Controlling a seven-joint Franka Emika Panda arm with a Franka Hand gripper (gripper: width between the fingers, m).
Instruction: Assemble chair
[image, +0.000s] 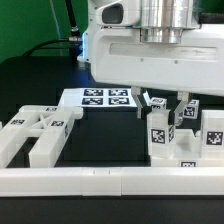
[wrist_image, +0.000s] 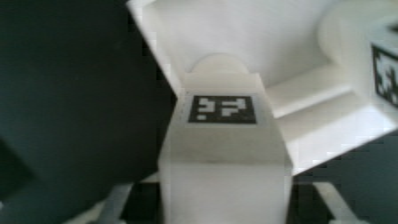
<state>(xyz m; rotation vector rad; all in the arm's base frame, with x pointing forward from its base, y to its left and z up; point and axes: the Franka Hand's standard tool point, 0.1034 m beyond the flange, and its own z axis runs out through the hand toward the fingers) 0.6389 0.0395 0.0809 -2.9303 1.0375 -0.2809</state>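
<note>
white border rail (image: 100, 181) in front; tool (image: 166, 108) clamps tagged chair part (image: 158, 140).

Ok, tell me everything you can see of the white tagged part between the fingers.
The white part is matte, blocky plastic: a bar whose far end looks rounded, with one black-and-white square tag on its face. In the exterior view it stands upright toward that view's right, close to other white tagged blocks. The fingers stand on either side of its top. They pinch it.
</note>
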